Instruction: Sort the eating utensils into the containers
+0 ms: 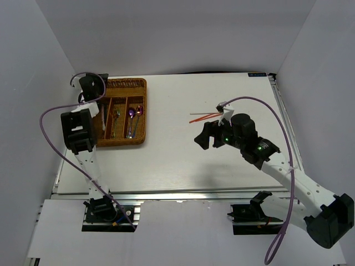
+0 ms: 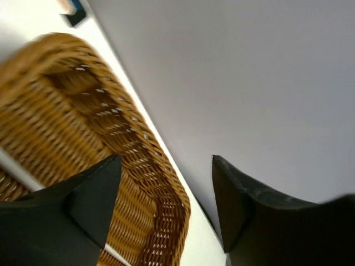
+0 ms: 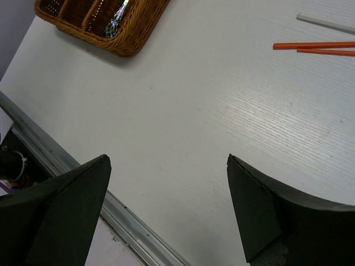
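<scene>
A brown wicker tray (image 1: 122,142) sits toward 10 o'clock on the white tabletop (image 1: 172,166). Two purple spoons (image 1: 131,114) lie in its right-hand slot, and another slim utensil (image 1: 116,115) lies in the slot at their 9 o'clock. Well apart from the tray, toward 2 o'clock from the tabletop's middle, two red chopsticks (image 1: 204,117) lie side by side, with a white chopstick (image 1: 199,112) just beyond them at 12 o'clock. The left hand (image 2: 166,159) hangs over the tray's far left corner, fingers spread and holding nothing. The right hand (image 3: 169,160) hovers just at 6 o'clock of the chopsticks, fingers spread wide and also holding nothing.
</scene>
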Robot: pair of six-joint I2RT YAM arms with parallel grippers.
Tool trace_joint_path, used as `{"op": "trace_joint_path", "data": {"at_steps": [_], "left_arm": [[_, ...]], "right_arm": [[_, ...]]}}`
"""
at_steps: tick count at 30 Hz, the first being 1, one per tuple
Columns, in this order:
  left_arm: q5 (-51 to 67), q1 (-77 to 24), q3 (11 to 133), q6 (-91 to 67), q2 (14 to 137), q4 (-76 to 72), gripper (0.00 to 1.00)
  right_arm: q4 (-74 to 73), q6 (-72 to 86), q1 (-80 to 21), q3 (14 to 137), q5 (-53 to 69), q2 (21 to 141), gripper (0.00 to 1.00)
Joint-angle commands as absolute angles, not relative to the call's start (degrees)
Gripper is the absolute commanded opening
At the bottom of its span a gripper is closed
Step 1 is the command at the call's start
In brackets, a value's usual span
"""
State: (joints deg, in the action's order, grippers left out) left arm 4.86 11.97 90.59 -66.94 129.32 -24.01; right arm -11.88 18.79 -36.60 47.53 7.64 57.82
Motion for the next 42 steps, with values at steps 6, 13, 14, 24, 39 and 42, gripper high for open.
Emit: {"op": "trace_joint_path", "data": {"at_steps": [6, 13, 14, 24, 39, 42], "left_arm": [[-1.85, 12.39, 89.65, -60.65, 115.51, -9.15, 0.93], [-6.58, 7.22, 90.44, -45.81, 100.13, 11.84, 0.98], [-10.25, 5.81, 91.22, -43.88, 98.54, 15.26, 0.98], [-20.83, -5.80, 70.43, -25.53, 68.49, 31.46, 0.98], [-18.82, -10.02, 42.89, -21.00, 44.29, 24.87, 0.98], [-16.70, -10.20, 43.06, -21.01, 46.40, 25.22, 0.98]], "right_arm": [[-10.89, 20.46, -36.30, 48.95, -1.70, 57.82, 0.89], [-19.15, 32.69, -35.42, 61.24, -21.42, 75.21, 0.89], [-19.68, 33.65, -35.33, 62.83, -23.88, 77.32, 0.89], [-34.52, 44.02, -29.45, 89.27, -28.56, 104.31, 0.84], [-39.19, 52.82, -23.91, 95.09, -31.90, 117.59, 0.66], [-41.21, 53.26, -22.94, 98.08, -32.60, 119.88, 0.59]]}}
